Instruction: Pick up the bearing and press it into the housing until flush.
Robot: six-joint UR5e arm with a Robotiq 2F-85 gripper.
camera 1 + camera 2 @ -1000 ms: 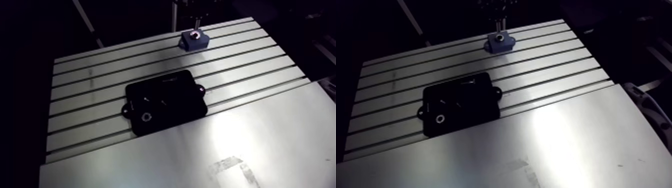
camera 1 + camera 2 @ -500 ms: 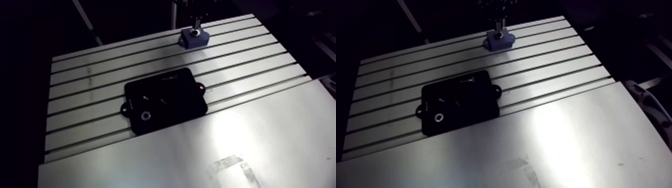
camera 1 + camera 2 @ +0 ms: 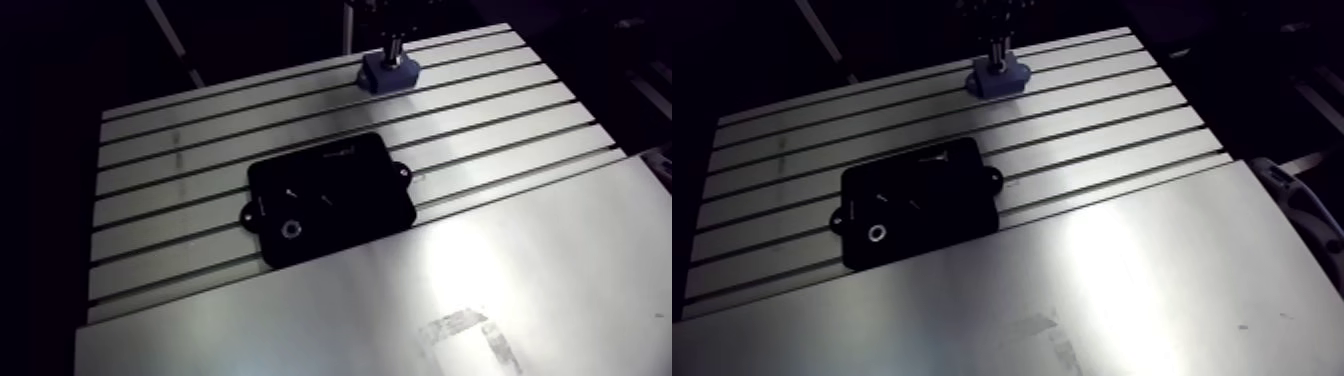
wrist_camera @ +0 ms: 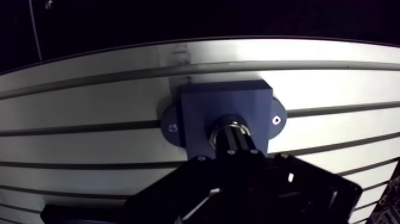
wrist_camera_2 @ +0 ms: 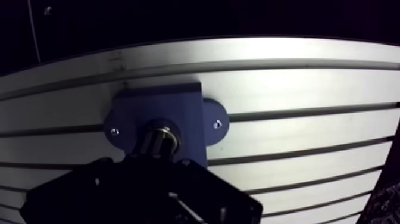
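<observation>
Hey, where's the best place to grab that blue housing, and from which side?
Take the blue housing from above, pinching its two flat parallel walls, the pair without the rounded screw ears. Those ears jut from the other two sides and would likely block a grip there.

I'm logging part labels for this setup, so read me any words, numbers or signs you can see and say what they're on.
Black plate: a pale mark near its edge toward the blue block, too blurred to read.
Blue block: no text shows.
Smooth sheet: a worn pale patch, no letters to read.
</observation>
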